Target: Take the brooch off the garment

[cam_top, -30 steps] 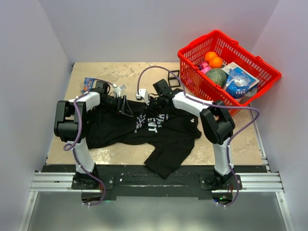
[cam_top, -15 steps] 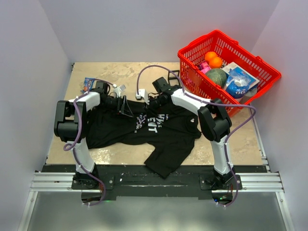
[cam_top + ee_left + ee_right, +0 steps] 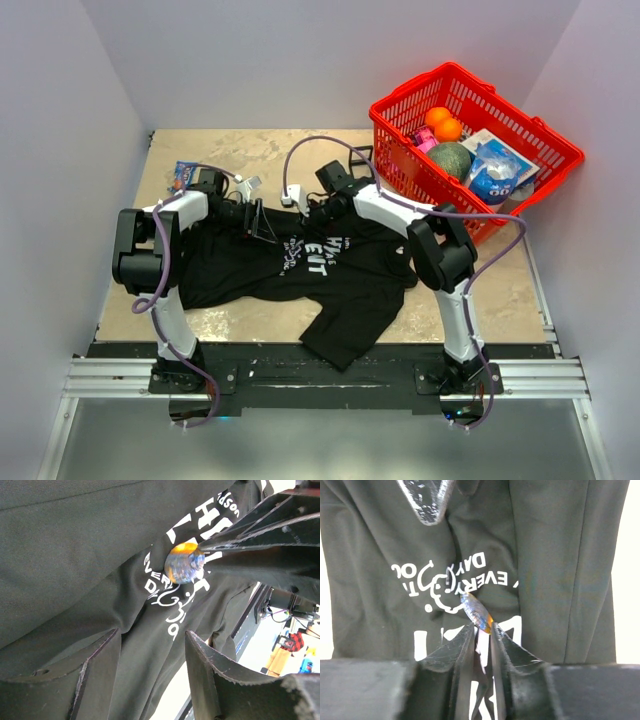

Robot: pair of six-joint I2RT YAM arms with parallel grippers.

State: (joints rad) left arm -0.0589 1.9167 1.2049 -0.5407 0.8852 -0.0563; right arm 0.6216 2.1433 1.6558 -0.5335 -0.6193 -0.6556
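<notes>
My right end effector [image 3: 481, 630] is nearly clenched. Its two fingers stand a thin slit apart, and the tips pinch the near rim of the brooch [image 3: 477, 612]. In the right wrist view the brooch shows edge-on, tilted, with its lower end right between those tips. In the left wrist view it is a round, glossy, orange-and-blue piece with the right fingers meeting it from the right. It sits on the shirt [image 3: 300, 268], on the white lettering [image 3: 465, 580] at the chest, and the cloth puckers around it.

My left end effector [image 3: 152, 635] is released, fingers wide apart, with shirt cloth showing through the gap. The brooch lies just beyond its tips, not touching them. One left fingertip [image 3: 427, 500] shows at the top of the right wrist view, down at the shirt above the lettering. I cannot tell whether it presses on the cloth.

The shirt lies spread on the table [image 3: 250, 150], one sleeve reaching toward the near edge. A red basket [image 3: 395, 140] full of goods stands at the far right, well apart from both end effectors. Nothing lies between the fingers and the brooch.
</notes>
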